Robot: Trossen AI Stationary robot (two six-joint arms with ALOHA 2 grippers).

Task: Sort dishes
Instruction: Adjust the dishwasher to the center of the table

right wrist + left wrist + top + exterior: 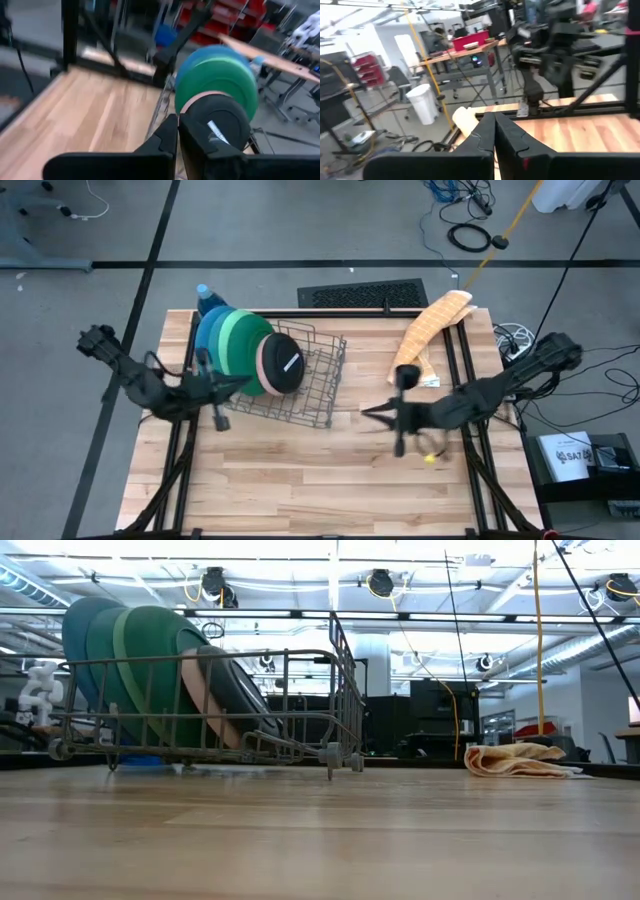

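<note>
On the far left part of the wooden table (300, 470), the five round flat plastic plates are standing on edge in the grey wire dish rack (310, 385), packed one against the next. The large blue plate (206, 340) is sitting farthest left, then the large teal plate (218, 343), the large green plate (240, 345), the smaller pink plate (262, 364) and, rightmost, the smaller black plate (283, 365) with a white label on its face.

I am holding my left gripper (243, 383) just near of the rack's left end, raised higher than the plates, with its fingers pressed together and nothing between them. I am keeping my right gripper (368, 412) to the right of the rack, well apart from the plates, pointing toward them; its fingers are also pressed together around nothing.

Behind the stack a blue soap bottle (204, 297) is peeking out at the table's far left corner, and a crumpled yellow cloth (432, 328) is lying at the far right.
</note>
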